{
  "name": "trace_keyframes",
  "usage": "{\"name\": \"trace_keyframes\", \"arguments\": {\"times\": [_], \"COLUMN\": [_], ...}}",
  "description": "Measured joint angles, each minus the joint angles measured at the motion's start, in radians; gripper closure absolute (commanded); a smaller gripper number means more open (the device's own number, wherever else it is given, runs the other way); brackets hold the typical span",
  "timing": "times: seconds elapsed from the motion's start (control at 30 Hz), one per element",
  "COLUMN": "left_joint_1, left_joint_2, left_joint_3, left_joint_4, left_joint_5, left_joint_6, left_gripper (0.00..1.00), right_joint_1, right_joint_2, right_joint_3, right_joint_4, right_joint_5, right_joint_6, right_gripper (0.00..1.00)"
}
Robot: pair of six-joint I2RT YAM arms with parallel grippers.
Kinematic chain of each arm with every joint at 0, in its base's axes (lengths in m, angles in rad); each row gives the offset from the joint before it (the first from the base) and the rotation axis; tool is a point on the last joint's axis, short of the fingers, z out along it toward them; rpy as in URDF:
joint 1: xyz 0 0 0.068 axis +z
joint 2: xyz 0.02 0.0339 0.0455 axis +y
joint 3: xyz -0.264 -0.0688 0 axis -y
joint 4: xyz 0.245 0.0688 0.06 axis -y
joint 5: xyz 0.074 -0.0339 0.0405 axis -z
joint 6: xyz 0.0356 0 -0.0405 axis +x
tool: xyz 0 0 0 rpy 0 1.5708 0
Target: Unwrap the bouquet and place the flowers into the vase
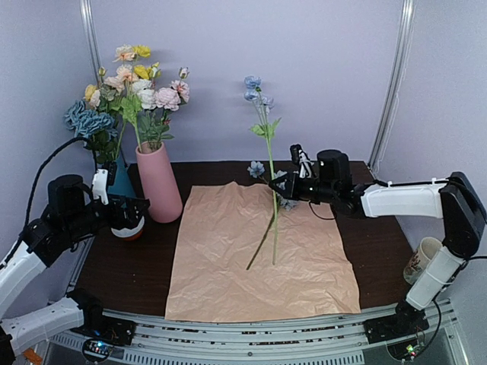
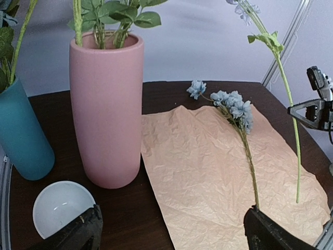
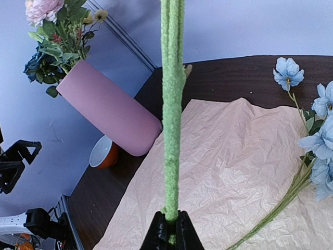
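**Top view.** The right gripper (image 1: 283,185), right of centre, is pinched tight on the held flower (image 1: 263,129). The stem stands upright, with the blue head at upper centre and the foot low over the paper (image 1: 228,258). I can't tell whether the foot touches the paper. The pink vase (image 1: 158,186) is at left centre, well apart from that gripper and already holding blooms. The left gripper (image 1: 128,210) is spread wide and holds nothing, just beside the vase base and over the bowl (image 1: 126,228).

To do this step well, I'd raise the stem until its foot clears the vase rim and carry it toward frame left, keeping it vertical. Then lower it into a gap between the stems already there.

**Left wrist.**
- The vase (image 2: 106,109) fills left centre.
- The held flower (image 2: 266,39) is at the far right.
- A loose blue sprig (image 2: 234,107) lies on the paper between them.
- The teal vase (image 2: 23,135) is at the left edge.
- The fingers (image 2: 78,234) are spread at the bottom corners.

**Right wrist.**
- The jaws are closed at bottom centre on the green stem (image 3: 171,104), which runs straight up the frame.
- The vase (image 3: 109,112) is at upper left, well apart from the grip.
- The loose sprig (image 3: 317,140) is at the right edge.
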Motion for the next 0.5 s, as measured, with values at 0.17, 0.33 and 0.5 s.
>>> {"name": "trace_keyframes", "arguments": {"times": [0.17, 0.33, 0.5], "left_joint_1": [0.0, 0.0, -0.013], "left_joint_2": [-0.039, -0.014, 0.057], "left_joint_3": [0.0, -0.001, -0.004], "left_joint_4": [0.036, 0.086, 0.189], "left_joint_5": [0.027, 0.068, 0.142], "left_joint_6": [-0.023, -0.068, -0.126], "left_gripper": [0.02, 0.08, 0.11], "right_joint_1": [0.053, 0.105, 0.15], "right_joint_2": [-0.102, -0.156, -0.161], "right_joint_3": [-0.121, -0.176, -0.195], "right_joint_4": [0.078, 0.137, 0.164], "right_joint_5": [0.019, 0.047, 0.077], "right_joint_6": [-0.078, -0.137, -0.178], "right_gripper": [1.0, 1.0, 1.0]}}
